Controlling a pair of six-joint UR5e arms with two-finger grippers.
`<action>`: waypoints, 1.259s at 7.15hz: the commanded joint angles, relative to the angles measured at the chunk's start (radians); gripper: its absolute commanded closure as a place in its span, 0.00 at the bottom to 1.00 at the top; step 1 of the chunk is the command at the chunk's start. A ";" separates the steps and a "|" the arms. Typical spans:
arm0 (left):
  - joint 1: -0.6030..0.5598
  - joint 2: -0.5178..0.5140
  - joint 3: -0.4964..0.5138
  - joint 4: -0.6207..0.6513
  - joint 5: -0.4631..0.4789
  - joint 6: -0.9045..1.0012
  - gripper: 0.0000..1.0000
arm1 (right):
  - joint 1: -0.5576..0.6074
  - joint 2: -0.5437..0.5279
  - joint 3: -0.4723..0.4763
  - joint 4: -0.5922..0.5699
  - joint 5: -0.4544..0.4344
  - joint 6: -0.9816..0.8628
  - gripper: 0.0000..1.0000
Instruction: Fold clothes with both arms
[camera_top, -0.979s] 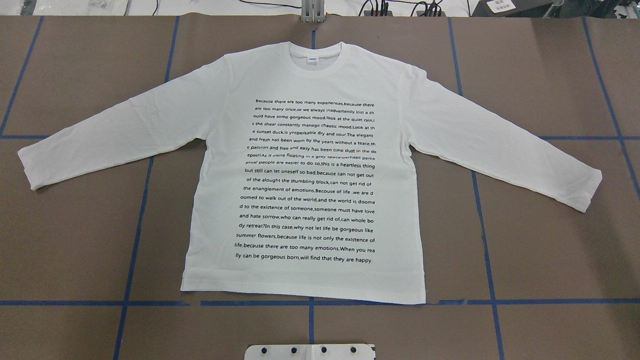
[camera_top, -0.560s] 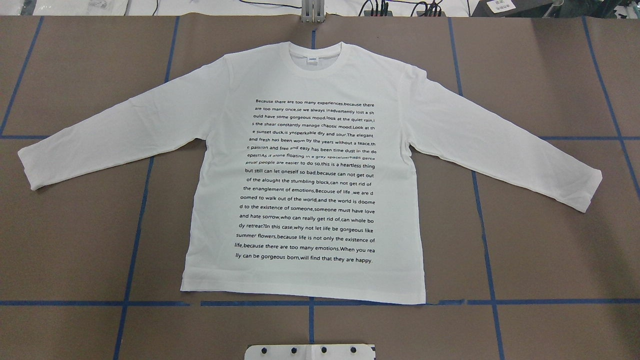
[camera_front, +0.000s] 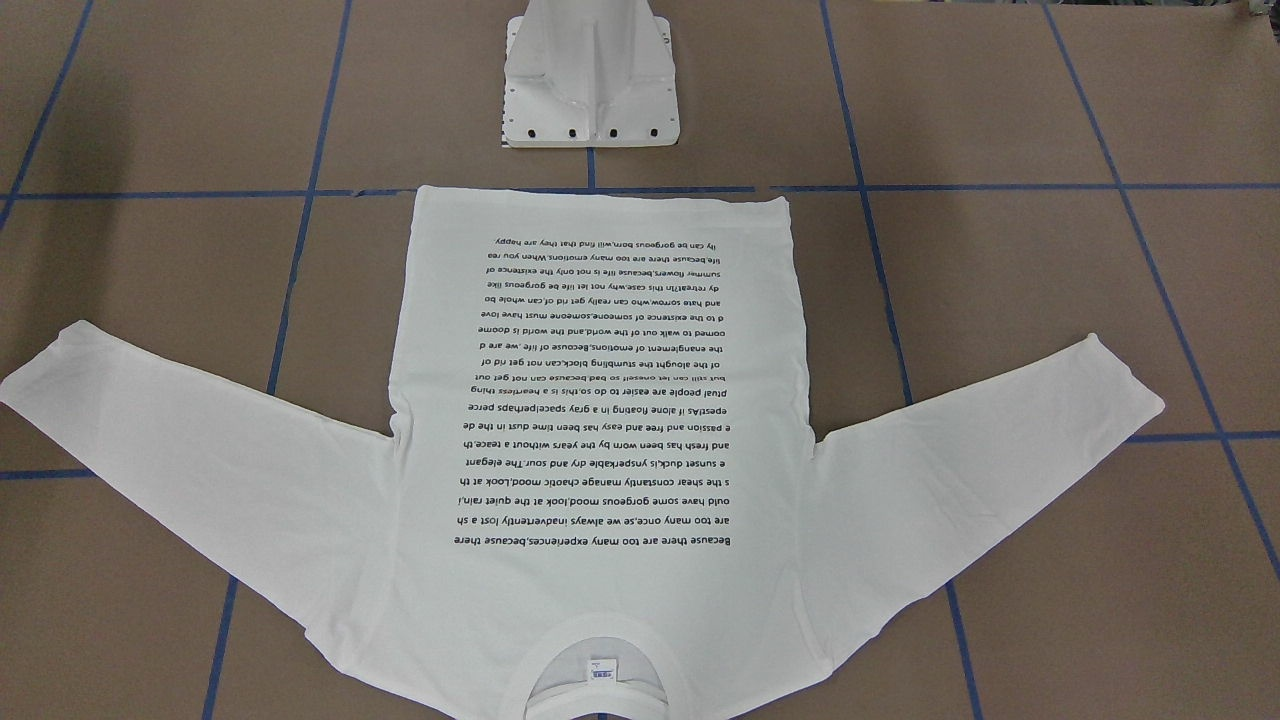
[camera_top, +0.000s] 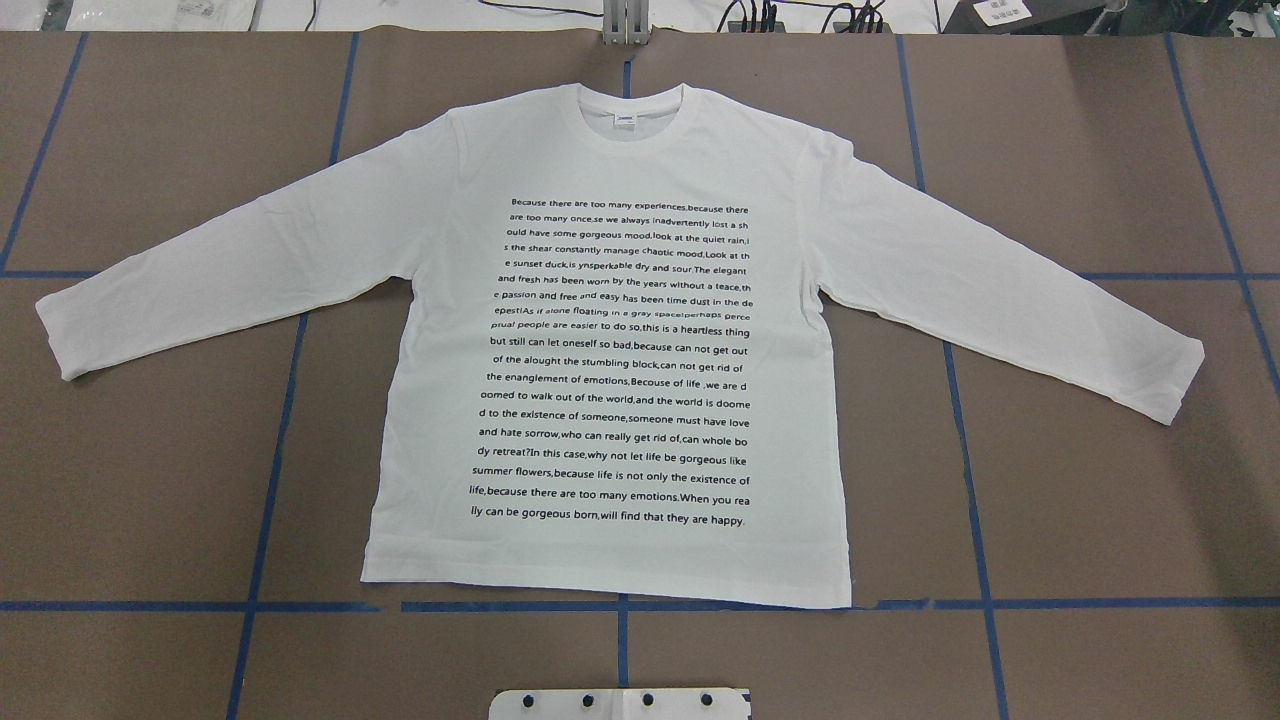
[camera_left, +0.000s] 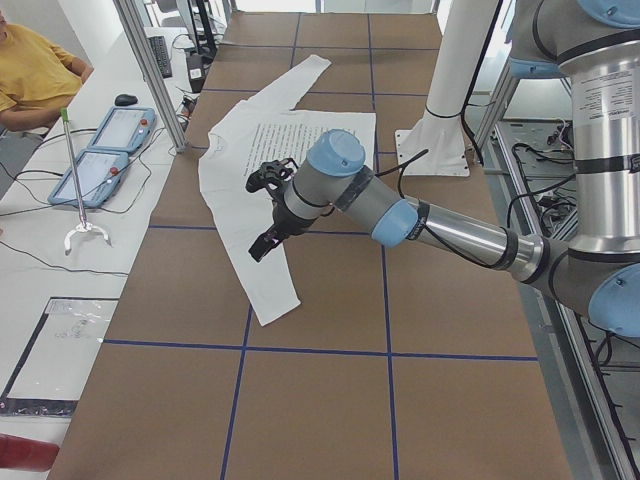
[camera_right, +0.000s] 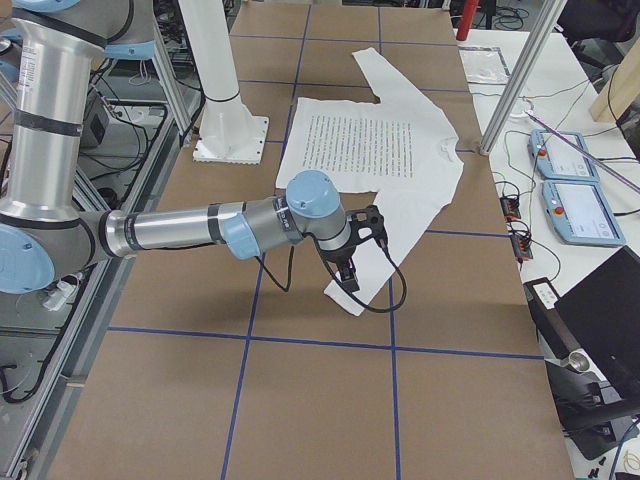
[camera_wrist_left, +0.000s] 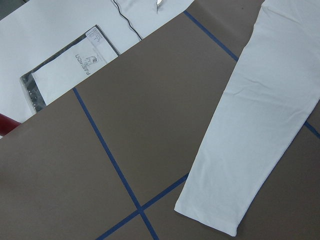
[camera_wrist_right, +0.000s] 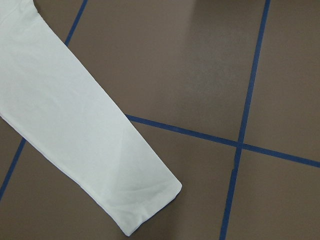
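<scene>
The white long-sleeved shirt (camera_top: 620, 350) lies flat on the brown table, black text side up, collar toward the far edge and both sleeves spread out. It also shows in the front view as the shirt (camera_front: 600, 400). My left gripper (camera_left: 265, 212) hovers over the shirt's left sleeve (camera_wrist_left: 255, 125), near the cuff. My right gripper (camera_right: 358, 248) hovers over the other sleeve (camera_wrist_right: 75, 130), also near its cuff. Both grippers show only in the side views, so I cannot tell whether they are open or shut. Neither arm appears in the overhead view.
The white pedestal base (camera_front: 590, 90) stands just in front of the shirt's hem. Blue tape lines (camera_top: 270, 450) grid the table. Beyond the far edge are teach pendants (camera_left: 105, 150), cables, a laptop (camera_right: 600, 310) and a seated person (camera_left: 30, 70).
</scene>
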 joint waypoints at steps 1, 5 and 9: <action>0.000 0.004 0.002 -0.014 -0.003 0.001 0.00 | -0.130 -0.004 -0.134 0.341 -0.101 0.328 0.01; 0.000 0.007 -0.001 -0.015 -0.003 0.001 0.00 | -0.448 -0.010 -0.389 0.786 -0.423 0.669 0.13; 0.000 0.010 -0.001 -0.015 -0.004 0.002 0.00 | -0.547 -0.008 -0.431 0.787 -0.493 0.672 0.27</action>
